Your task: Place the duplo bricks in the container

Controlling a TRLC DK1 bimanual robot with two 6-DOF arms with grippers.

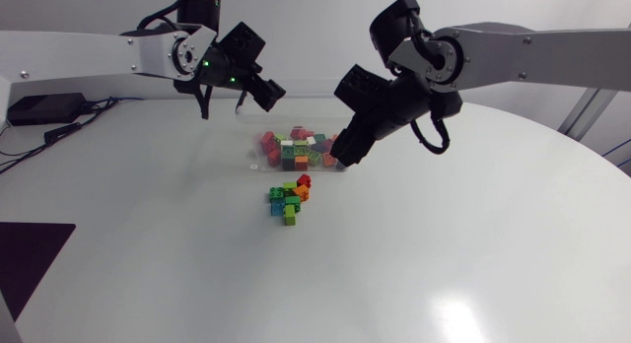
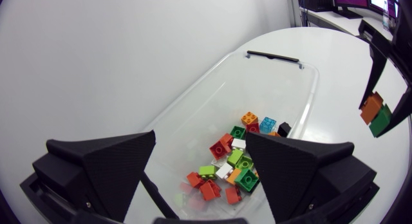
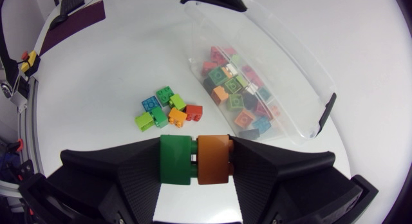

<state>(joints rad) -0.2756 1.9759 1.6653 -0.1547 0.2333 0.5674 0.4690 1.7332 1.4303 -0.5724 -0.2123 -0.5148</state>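
Table (image 1: 444, 264): round, smooth, glossy white, one; it is carrying the container.
Arms: two, with silver-grey links and black joints. The left arm (image 1: 99, 52) is stretching in above the container's far side, and the right arm (image 1: 532, 57) is bending down toward the container.
Container (image 2: 257, 89): one clear plastic tub, oblong with rounded corners and a black clip at the end; it is lying near the table's far edge.
Left gripper (image 2: 201, 159): matte black wedges, hovering over the container and pointing down into it. Its fingers are standing spread wide, with nothing between them.
Right gripper (image 3: 195, 158): hanging raised, close beside the container. Its fingers are pinching the held pair from two sides.
Bricks in container (image 2: 235, 163): studded, hard plastic blocks in red, green, lime, orange, white, blue and black. They are lying jumbled and overlapping, more than a dozen.
Loose pile (image 3: 166, 110): about seven bricks, sitting on the table near the container's long side, huddled and touching.
Held pair: one green brick (image 3: 176, 159) and one orange brick (image 3: 214, 159), sitting side by side.
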